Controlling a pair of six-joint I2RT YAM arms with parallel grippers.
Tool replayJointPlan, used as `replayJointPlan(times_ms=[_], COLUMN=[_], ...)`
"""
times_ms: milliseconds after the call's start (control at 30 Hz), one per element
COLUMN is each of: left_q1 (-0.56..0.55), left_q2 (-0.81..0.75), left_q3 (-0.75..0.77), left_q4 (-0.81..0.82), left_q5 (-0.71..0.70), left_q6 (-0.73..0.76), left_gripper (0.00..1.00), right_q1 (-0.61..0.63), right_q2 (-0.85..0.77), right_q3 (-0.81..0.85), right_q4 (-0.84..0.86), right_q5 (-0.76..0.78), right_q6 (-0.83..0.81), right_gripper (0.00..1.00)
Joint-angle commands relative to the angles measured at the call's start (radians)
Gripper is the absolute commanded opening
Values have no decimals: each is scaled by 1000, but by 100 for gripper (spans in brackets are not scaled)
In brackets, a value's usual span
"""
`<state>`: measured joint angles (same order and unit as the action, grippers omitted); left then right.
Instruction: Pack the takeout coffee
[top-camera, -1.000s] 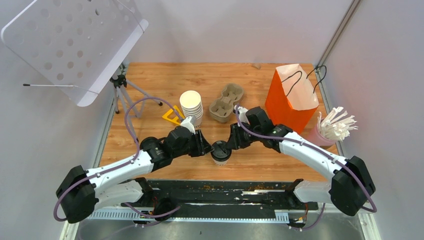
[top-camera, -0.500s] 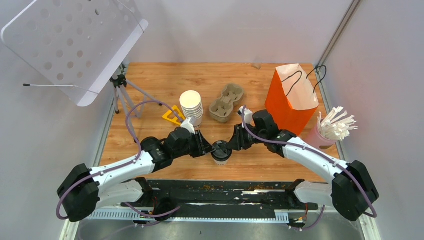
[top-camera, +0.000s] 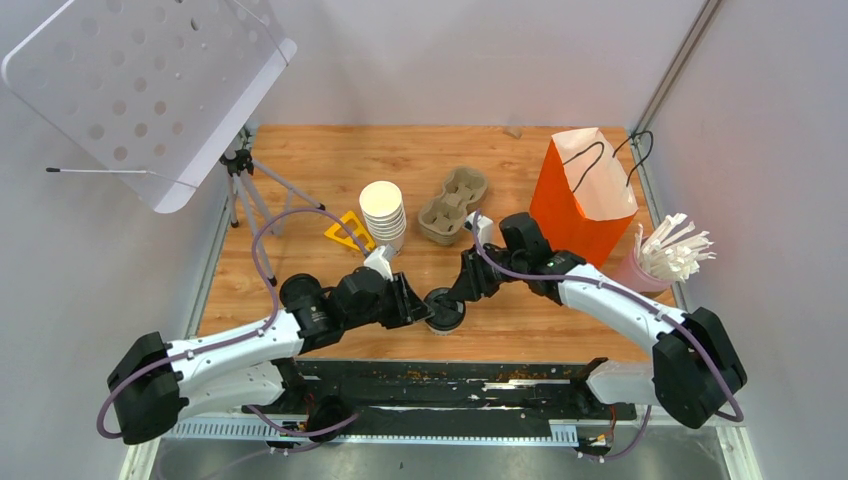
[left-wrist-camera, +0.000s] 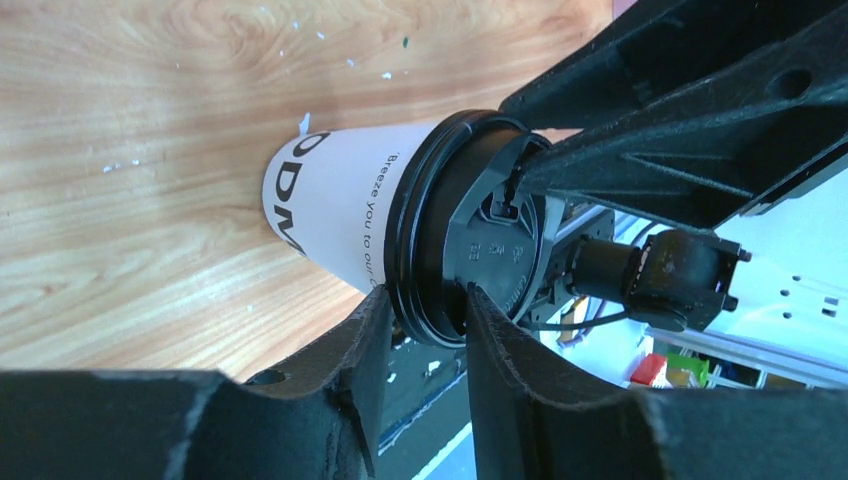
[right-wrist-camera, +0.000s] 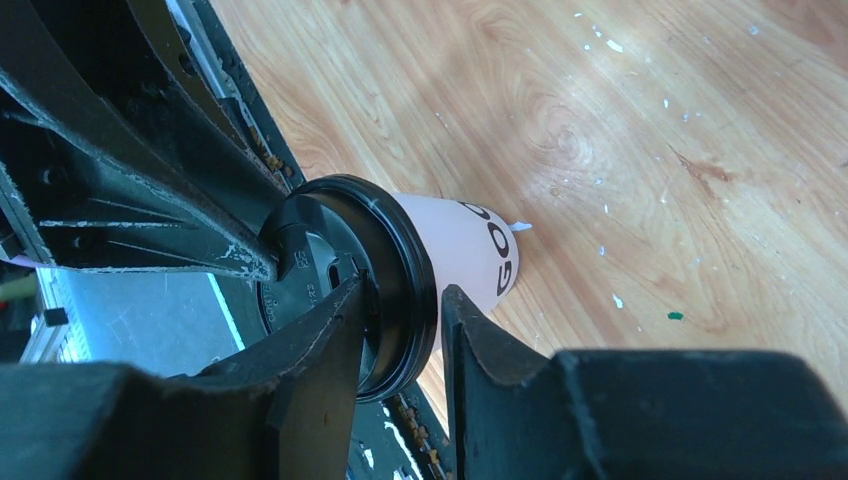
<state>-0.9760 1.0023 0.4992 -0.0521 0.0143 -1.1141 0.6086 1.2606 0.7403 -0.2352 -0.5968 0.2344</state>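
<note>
- The white paper takeout coffee cup (left-wrist-camera: 335, 215) with dark lettering, capped by a round black plastic lid (top-camera: 443, 308), stood upright on the wooden desk (top-camera: 320, 160). It was close to the near edge and roughly midway between left and right, between the two arms.
- The left pincer (left-wrist-camera: 420, 305) was closed to a narrow gap across the lid's rim from the left. One finger lay outside the rim and the other on the lid's top.
- The right pincer (right-wrist-camera: 402, 295) straddled the same rim from the right in the same way, nearly closed and holding only the lid's edge.
- The cup probably had a thin, soft wall that would dent under a hard squeeze. The lid looked stiffer but smooth and likely slippery.
- Whether the cup was filled could not be told. If it was, lifting by the lid alone risked the lid popping off and a spill.
- The safer hold was judged to be around the paper wall just under the lid, where the rim stiffens it, with light pressure and the cup kept upright.
- The orange paper bag (top-camera: 580, 205) stood open at the far right. The brown moulded-pulp cup carrier (top-camera: 452, 205) lay on the far side of the cup, apart from it.
</note>
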Motion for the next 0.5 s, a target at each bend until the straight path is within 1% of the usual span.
replayJointPlan(times_ms=[0, 67, 167, 267, 467], left_q1=[-34, -35, -35, -35, -35], left_q2=[-26, -41, -56, -68, -104], left_q3=[-16, -21, -17, 1, 95], left_q4=[-162, -162, -166, -189, -303], left_q5=[-2, -12, -12, -48, -104], left_q6=[-12, -3, 11, 29, 98], left_gripper=[42, 46, 48, 53, 58], right_q1=[3, 2, 2, 2, 2], right_q2=[33, 29, 21, 24, 39], right_q3=[39, 52, 75, 101, 129], right_q4=[-82, -96, -124, -159, -197], right_q5=[4, 14, 17, 29, 70], right_q6=[-95, -98, -102, -109, -119], right_gripper=[34, 35, 36, 36, 36])
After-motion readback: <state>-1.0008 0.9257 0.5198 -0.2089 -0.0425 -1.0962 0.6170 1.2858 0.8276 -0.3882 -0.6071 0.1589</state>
